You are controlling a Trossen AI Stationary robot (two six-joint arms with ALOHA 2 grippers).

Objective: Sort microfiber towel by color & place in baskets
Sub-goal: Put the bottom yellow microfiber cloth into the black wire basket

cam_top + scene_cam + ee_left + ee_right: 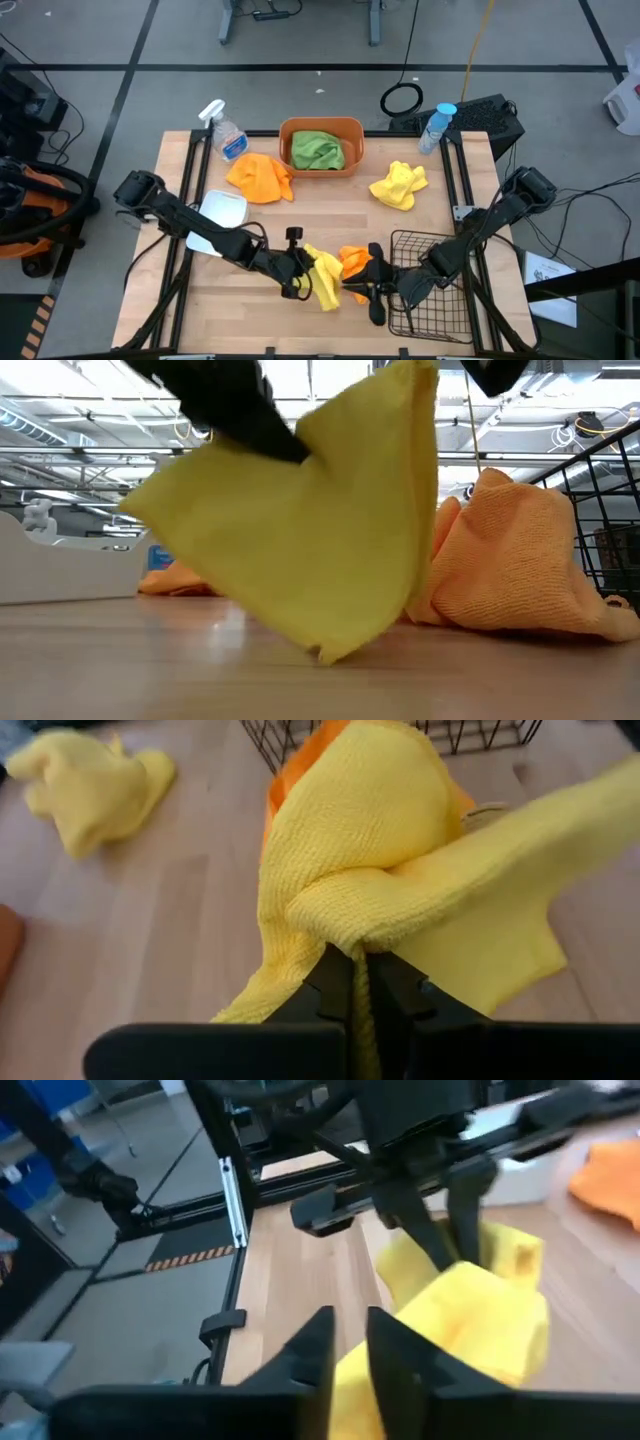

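My left gripper (303, 268) is shut on a yellow towel (323, 278) near the table's front, held just above the wood in the low view (300, 530). An orange towel (355, 262) lies on the table just right of it, next to the black wire basket (432, 285). My right gripper (362, 290) is right beside the yellow towel, which also shows in the right wrist view (470, 1320). The orange tub (322, 128) at the back holds a green towel (318, 150). The white bin (222, 210) stands at the left. My left gripper pinches a bunched fold of the yellow towel (345, 935) between its two fingers (325, 975), coming from the table's left. The towel drapes over and past the fingers. Its lower tip (322, 653) hangs close to the table.
A second orange towel (260, 178) lies at the back left and a second yellow towel (400, 186) at the back right. A spray bottle and a water bottle stand at the far edge, on either side of the tub.
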